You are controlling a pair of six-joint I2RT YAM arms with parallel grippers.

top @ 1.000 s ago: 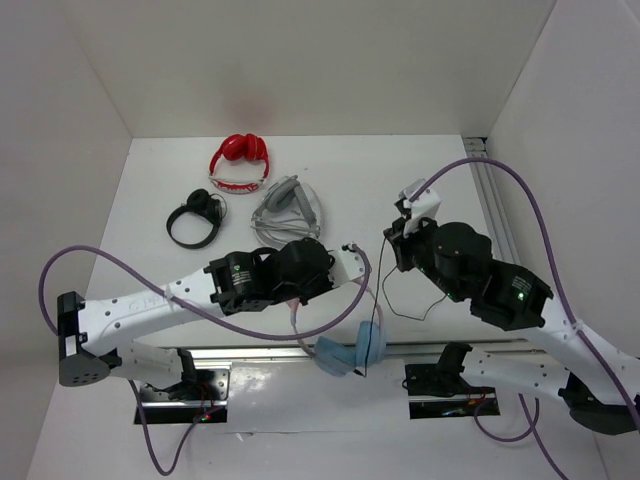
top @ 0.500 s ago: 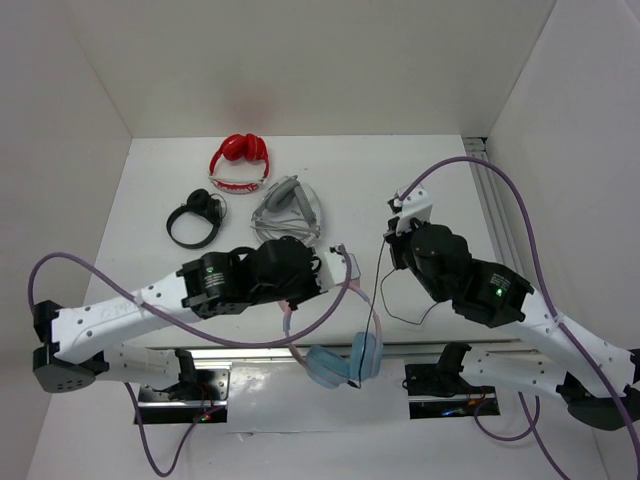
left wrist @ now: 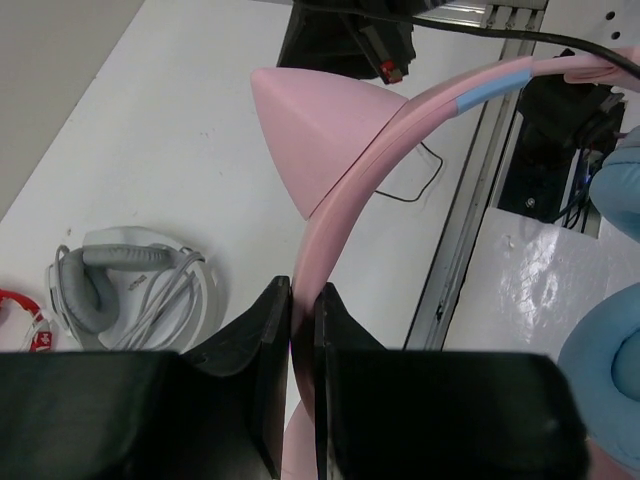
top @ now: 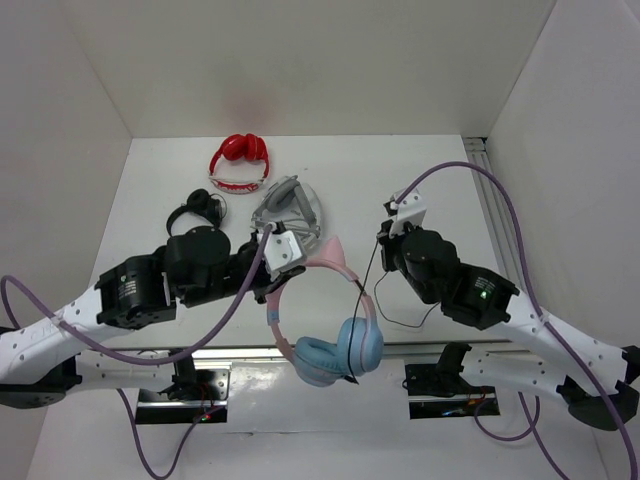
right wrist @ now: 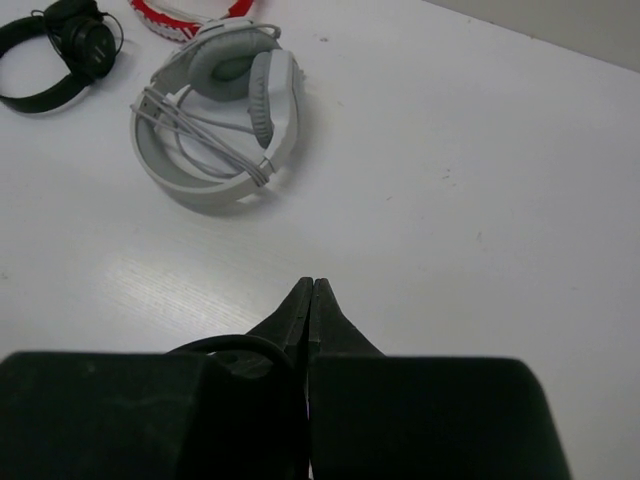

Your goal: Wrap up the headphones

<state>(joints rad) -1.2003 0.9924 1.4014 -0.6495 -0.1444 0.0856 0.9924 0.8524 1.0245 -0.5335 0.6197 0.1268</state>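
Left claw point(left wrist: 302, 292) clamps the headphones' point(top: 338, 350) pink headband point(left wrist: 400, 125), blue cups point(left wrist: 610, 370) hanging below it; right claw point(right wrist: 311, 287) is pinched shut on their black cable point(right wrist: 225, 343).

no legible text, labels or numbers

Bright, even overhead light floods my white table point(top: 400, 180); shadows are soft and faint. A glare patch lies left of my right fingers point(right wrist: 293, 322), whose near ends blur.
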